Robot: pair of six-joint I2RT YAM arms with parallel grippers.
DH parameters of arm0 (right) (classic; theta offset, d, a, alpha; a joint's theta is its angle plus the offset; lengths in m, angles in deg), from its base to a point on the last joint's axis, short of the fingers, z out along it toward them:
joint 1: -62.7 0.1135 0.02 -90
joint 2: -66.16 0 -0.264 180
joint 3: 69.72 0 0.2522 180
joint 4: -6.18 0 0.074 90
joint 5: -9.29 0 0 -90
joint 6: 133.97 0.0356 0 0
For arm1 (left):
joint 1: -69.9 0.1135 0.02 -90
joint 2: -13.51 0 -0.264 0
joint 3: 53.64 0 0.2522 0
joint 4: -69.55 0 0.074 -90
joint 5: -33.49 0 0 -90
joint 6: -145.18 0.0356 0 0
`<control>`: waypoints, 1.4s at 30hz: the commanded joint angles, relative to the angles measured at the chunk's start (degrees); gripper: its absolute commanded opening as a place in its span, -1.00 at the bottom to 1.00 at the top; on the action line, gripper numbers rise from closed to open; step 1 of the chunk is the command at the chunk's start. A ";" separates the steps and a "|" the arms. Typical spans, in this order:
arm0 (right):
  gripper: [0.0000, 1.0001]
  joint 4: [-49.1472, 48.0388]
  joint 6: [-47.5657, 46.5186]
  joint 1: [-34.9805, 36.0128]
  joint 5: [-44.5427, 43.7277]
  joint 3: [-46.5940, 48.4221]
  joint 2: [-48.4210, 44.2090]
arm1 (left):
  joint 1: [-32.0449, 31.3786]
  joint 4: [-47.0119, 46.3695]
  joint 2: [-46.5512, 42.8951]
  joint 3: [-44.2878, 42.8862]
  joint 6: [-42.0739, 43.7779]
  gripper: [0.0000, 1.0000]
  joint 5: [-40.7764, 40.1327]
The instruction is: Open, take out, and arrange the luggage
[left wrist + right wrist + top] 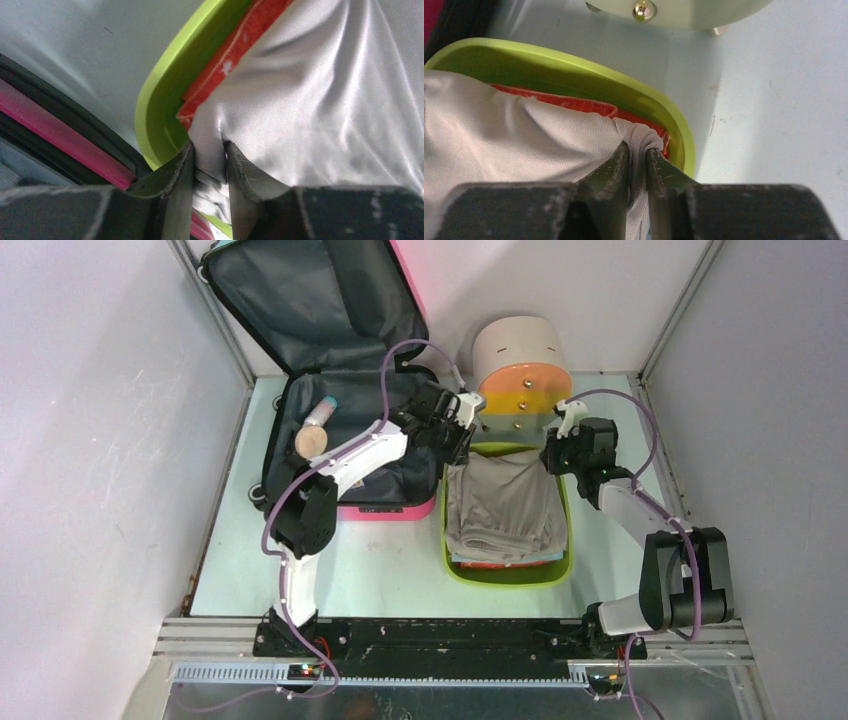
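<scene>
Closest to me, the lime-green tray [505,575] sat on the surface [400,560], right of centre and not far from the near edge. A folded grey cloth [505,505] lay in it, over some orange fabric [574,102] that peeked out along the tray's far rim. My left arm [345,462] reached across to the cloth's far left corner, and the left jaws were clamped on a pinch of it. My right arm [635,505] came in from the right edge, and the right jaws had the far right corner squeezed between them. The luggage [300,300] lay open just beside the tray, toward the left edge. Its lid was raised at the far left corner, with dark lining showing. A small tube [315,430] with a round tan end lay in its lower half. The beige cylinder [520,360] stood just past the tray at the far edge.
</scene>
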 commanded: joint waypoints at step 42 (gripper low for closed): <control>0.05 34.19 29.23 4.66 -8.12 10.81 -15.71 | -4.92 17.87 -9.04 -13.92 -12.96 0.26 -8.68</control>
